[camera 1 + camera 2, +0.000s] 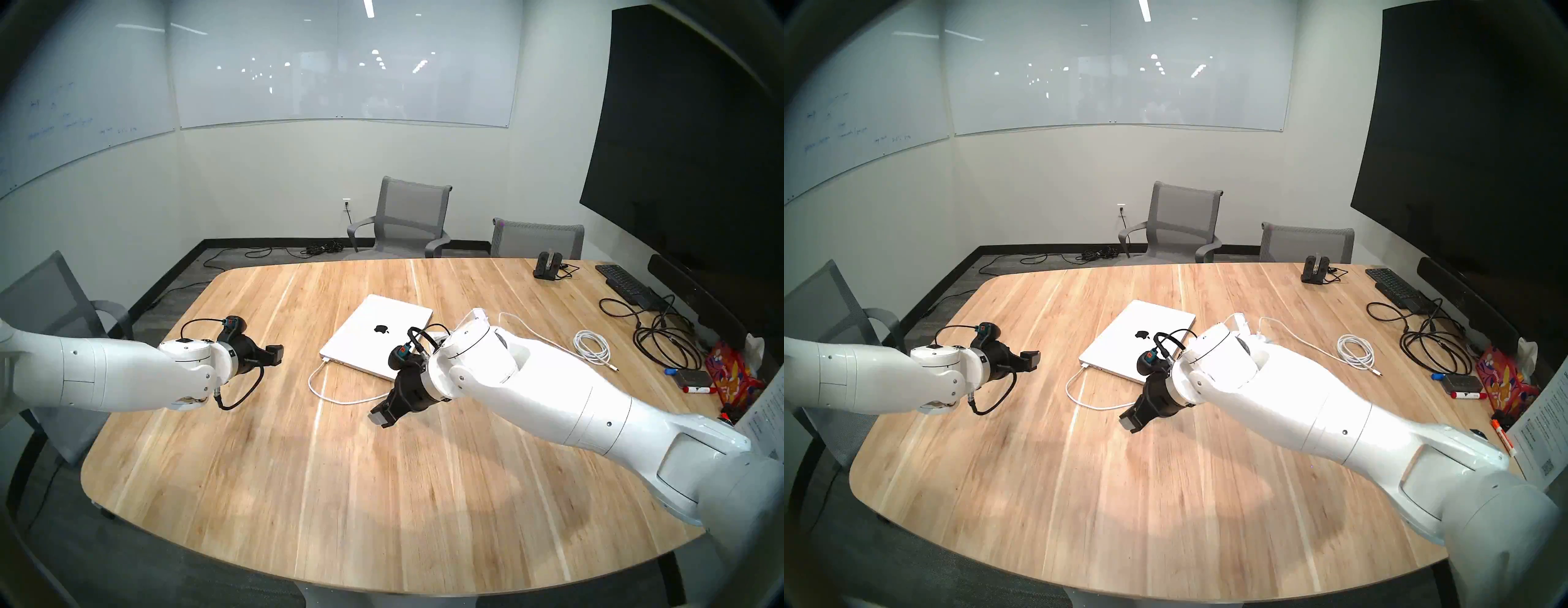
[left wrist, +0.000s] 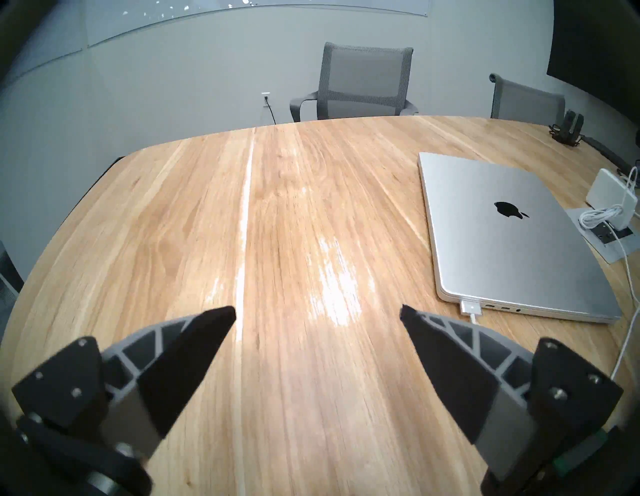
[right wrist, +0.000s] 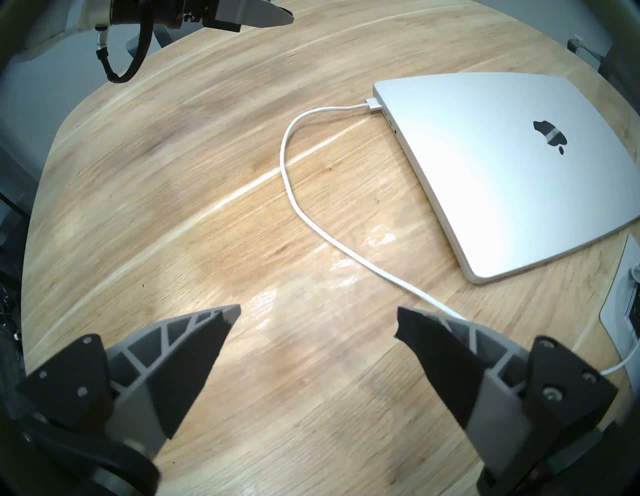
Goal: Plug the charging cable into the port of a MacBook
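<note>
Right wrist view: right gripper [image 3: 318, 318] hangs with jaws spread and empty over bare wooden table [image 3: 173, 207]. Beyond it the charging cable [image 3: 294, 194] loops, its plug seated in the closed MacBook [image 3: 502, 180] side edge. Left gripper [image 2: 318, 317], likewise spread wide and empty, hovers over clear tabletop well left of the laptop.

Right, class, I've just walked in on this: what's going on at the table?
Nothing is being handled. The charging cable lies in a loop on the table, its plug seated against the side of the closed MacBook. The left gripper and right gripper are both open and empty above the wood.
</note>
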### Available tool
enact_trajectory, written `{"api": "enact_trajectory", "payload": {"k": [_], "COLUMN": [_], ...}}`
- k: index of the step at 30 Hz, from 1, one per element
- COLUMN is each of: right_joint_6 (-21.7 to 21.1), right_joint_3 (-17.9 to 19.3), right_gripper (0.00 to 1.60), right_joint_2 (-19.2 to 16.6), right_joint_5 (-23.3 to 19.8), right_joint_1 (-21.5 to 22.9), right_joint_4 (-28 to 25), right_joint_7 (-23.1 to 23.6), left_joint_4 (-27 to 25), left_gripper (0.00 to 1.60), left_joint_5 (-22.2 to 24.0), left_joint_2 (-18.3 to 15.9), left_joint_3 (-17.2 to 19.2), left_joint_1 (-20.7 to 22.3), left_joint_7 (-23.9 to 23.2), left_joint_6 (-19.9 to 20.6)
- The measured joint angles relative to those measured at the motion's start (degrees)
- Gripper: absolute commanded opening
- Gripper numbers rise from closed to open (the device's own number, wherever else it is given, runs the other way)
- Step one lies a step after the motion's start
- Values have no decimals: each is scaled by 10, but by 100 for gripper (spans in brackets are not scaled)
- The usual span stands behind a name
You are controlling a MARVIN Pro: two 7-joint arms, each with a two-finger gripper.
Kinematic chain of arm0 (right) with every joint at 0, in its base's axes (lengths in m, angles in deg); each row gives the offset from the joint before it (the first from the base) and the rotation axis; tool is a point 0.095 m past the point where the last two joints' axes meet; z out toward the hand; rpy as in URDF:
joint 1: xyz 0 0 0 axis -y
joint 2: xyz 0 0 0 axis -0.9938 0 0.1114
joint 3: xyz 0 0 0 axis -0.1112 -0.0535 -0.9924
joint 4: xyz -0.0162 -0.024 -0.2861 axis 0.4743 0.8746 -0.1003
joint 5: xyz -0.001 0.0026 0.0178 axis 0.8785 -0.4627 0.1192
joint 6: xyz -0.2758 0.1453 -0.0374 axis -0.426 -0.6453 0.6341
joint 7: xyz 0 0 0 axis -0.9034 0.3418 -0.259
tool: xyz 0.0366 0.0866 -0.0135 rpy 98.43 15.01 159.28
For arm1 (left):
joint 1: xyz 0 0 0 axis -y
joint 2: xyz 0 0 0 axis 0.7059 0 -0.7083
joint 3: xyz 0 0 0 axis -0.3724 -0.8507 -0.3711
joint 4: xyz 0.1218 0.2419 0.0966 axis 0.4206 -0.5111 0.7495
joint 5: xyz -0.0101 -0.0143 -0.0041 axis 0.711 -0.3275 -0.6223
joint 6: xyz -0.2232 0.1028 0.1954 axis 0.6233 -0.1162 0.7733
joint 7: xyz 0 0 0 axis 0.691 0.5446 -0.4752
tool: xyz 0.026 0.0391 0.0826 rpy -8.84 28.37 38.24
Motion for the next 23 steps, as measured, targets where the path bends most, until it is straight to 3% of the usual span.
{"api": "enact_trajectory", "payload": {"k": [23], "right_joint_6": [0], "right_joint_3": [0], "right_gripper": [160], "right_joint_2": [0], "right_joint_5": [0], "right_joint_1": [0], "right_joint_4": [0], "right_joint_7": [0], "left_joint_4": [0], "left_gripper": [160], "left_joint_5": [4], "left_joint_2": [0], "left_joint_3": [0], "left_joint_1": [0], "left_joint_7": [-1], "left_joint_6": [-1]}}
